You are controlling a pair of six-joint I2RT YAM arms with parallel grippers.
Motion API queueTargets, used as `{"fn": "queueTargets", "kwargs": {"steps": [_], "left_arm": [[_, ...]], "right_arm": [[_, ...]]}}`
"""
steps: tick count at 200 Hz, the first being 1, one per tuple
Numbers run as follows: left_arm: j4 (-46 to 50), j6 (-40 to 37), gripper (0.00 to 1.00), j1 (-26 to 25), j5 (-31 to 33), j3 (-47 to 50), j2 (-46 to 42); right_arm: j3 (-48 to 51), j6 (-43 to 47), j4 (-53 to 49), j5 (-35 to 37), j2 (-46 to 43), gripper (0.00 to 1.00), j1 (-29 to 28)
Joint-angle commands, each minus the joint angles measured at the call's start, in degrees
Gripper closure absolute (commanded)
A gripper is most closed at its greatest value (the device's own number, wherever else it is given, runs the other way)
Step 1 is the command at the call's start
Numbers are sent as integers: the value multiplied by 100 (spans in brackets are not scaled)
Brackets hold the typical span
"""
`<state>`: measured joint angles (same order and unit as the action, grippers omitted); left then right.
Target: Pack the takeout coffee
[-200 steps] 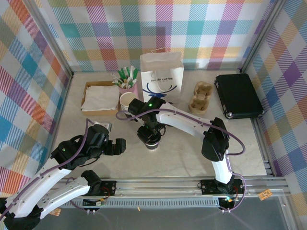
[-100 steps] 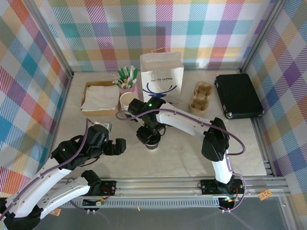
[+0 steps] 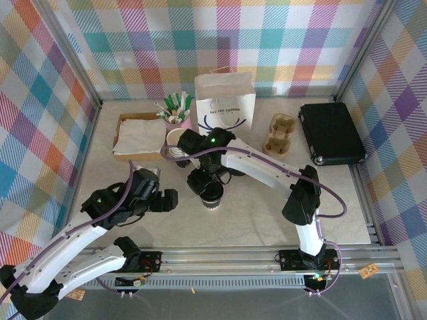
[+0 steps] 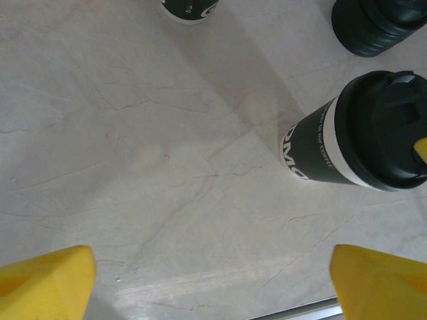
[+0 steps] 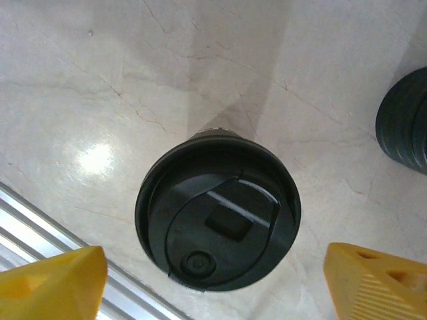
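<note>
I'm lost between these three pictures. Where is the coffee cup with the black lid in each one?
Top external: the coffee cup is near the middle of the picture, slightly left and low.
Left wrist: the cup is at the right edge, seen at a slant.
Right wrist: it is just below centre, lid seen from above.
Shared landmark in both wrist views: the stack of black lids close by, at the right edge in the right wrist view.

My two arms have white links, black joints, a purple cable and a green light each. The left gripper and right gripper carry yellow fingertips.
</note>
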<state>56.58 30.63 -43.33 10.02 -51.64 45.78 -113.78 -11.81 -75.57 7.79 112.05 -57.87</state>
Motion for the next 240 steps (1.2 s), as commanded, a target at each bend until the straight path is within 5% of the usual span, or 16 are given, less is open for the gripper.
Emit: {"fn": "queueTargets", "kwargs": {"steps": [1, 84, 125, 240], "left_arm": [[-542, 390, 19, -24, -243, -164, 235], [-2639, 2313, 61, -8, -1029, 664, 717], [-3001, 2865, 59, 14, -923, 1100, 534], [-3408, 3023, 70, 103, -1470, 1329, 951]], "right_arm": [[281, -367, 57, -300, -640, 23, 203], [2957, -1470, 1893, -2540, -2245, 54, 1613], [3337, -1546, 2146, -2831, -2280, 63, 1788], [3024, -1686, 2293, -3369, -1576, 55, 1779]]}}
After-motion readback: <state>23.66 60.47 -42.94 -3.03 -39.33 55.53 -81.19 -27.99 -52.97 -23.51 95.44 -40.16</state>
